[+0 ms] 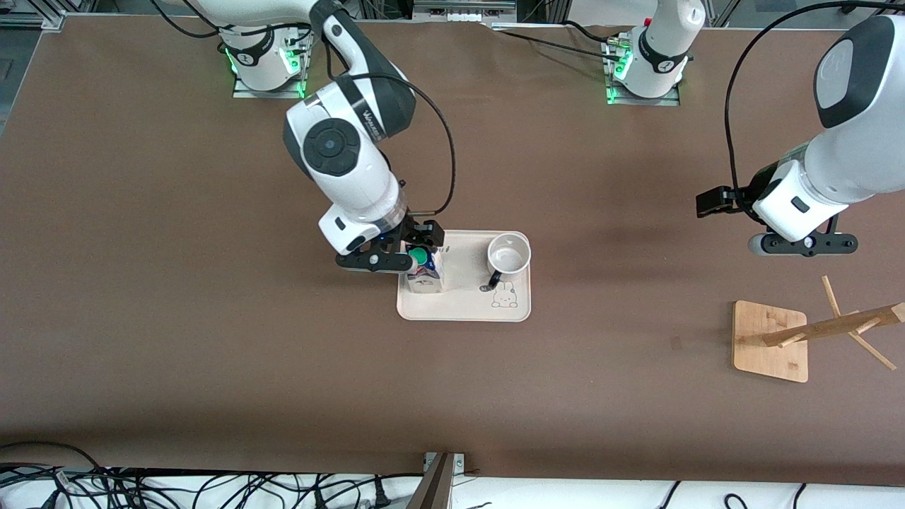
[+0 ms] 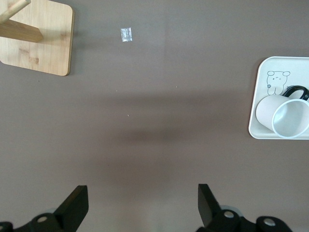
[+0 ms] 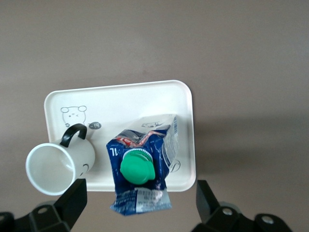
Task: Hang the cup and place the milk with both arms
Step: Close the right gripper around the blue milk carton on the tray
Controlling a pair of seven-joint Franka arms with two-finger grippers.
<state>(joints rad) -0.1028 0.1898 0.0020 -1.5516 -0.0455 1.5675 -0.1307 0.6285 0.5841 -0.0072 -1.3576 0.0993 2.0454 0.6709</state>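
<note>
Cream tray (image 1: pixel 463 311) sat mid-desk (image 1: pixel 177 283), with a small bear drawing printed on it. Milk (image 1: pixel 424 272) stood upright on the tray, at the end toward the right arm; cup (image 1: pixel 508 256) stood upright beside it at the tray's other end, handle pointing toward the front camera. Right gripper (image 1: pixel 413 256) hung directly over the milk, fingers (image 3: pixel 72 200) spread wide on either side of the carton, not touching it, holding nothing. Left gripper (image 1: pixel 802 244) waited over bare desk toward the left arm's end, fingers (image 2: pixel 75 205) fully apart, empty. Wooden rack (image 1: pixel 771 339) stood nearer the front camera than that gripper, well apart from the tray.
</note>
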